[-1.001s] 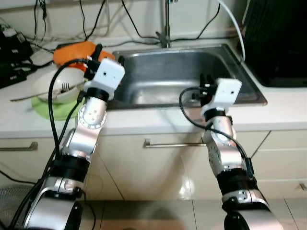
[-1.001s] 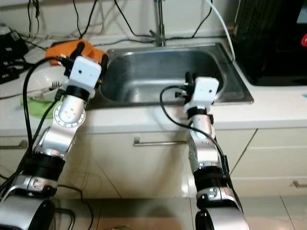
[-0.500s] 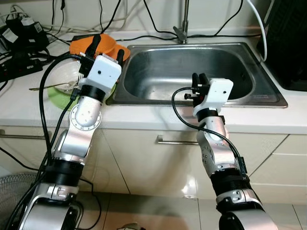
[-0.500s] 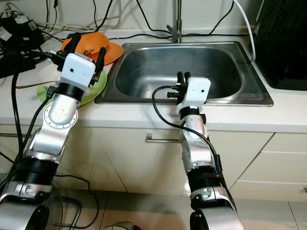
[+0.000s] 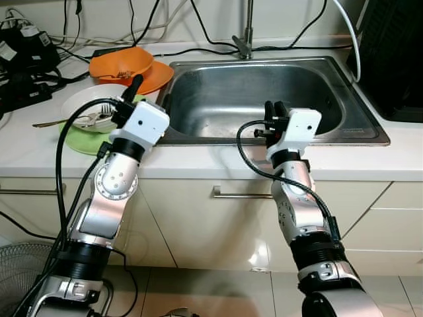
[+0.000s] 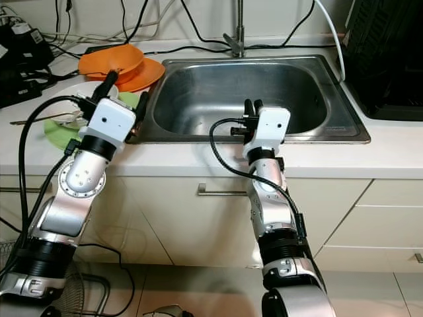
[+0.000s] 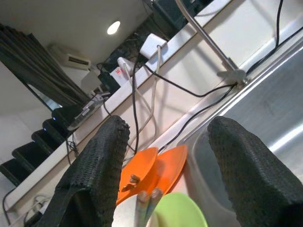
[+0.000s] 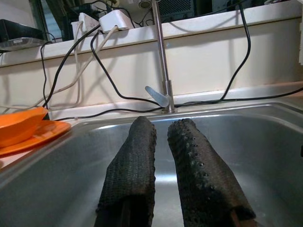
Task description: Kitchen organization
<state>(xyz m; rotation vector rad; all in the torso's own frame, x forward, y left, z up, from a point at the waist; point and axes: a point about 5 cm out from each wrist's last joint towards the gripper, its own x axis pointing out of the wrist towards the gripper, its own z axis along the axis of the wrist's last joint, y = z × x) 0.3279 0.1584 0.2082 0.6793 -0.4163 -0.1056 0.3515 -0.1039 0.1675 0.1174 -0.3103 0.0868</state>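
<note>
1. I am standing at the sink [image 5: 264, 92], and I place everything from it. The dirty dishes sit on the worktop [image 5: 26, 155] just left of the sink.
2. The orange bowl [image 5: 124, 63] sits on an orange plate [image 5: 158, 74] near the sink's back left corner. In front of them is a white bowl [image 5: 86, 112] on a green plate [image 5: 82, 142], with cutlery [image 5: 49, 123] in the white bowl.
3. My left gripper [image 5: 147, 94] is up over the sink's left rim, right beside the white bowl. Its two fingers [image 7: 94, 175] are spread wide with nothing between them.
4. My right gripper [image 5: 274, 109] hangs over the front of the sink. Its fingers [image 8: 132, 175] are almost together and hold nothing.
5. I think the job now is to reach for a dish with the left gripper. The white bowl is closest.
6. To do it well, I should turn the left gripper toward the bowl and go slowly, so one finger goes inside the rim and one outside.
7. I should watch the cutlery. It could slide out if the bowl tips.
8. I should keep clear of the black cables [image 5: 39, 59] at the back of the worktop, left of the sink.
9. The sink looks empty, so there is room in it for dishes.
</note>
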